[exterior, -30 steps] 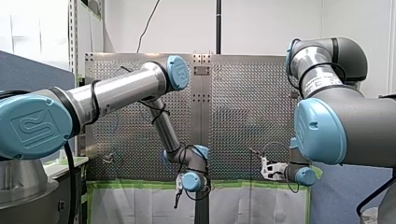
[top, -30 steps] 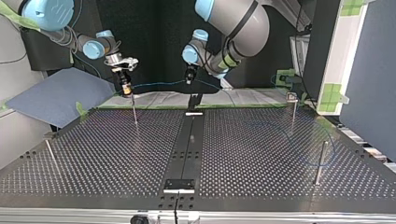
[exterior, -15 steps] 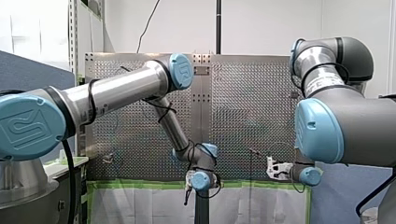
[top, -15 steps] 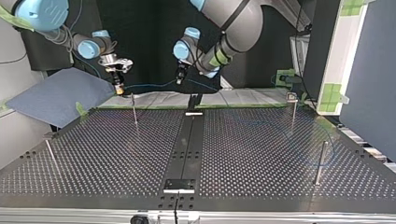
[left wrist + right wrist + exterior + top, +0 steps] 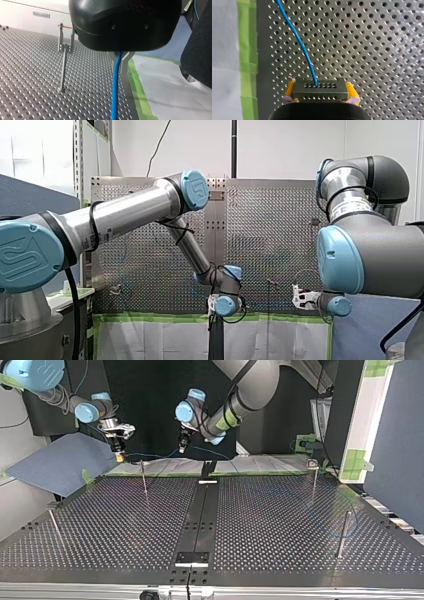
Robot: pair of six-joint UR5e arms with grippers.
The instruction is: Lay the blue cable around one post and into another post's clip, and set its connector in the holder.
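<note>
Seen from the top view, my right gripper (image 5: 119,456) hangs just left of the thin post's (image 5: 144,479) tip. Its yellow pads (image 5: 290,90) are clamped on the dark connector (image 5: 320,89). The blue cable (image 5: 150,455) leaves the connector, crosses just above the post's tip over the worktop's (image 5: 280,525) far edge, and reaches my left gripper (image 5: 182,450), right of the post. There the metal fingers (image 5: 127,58) are clenched on the cable.
</note>
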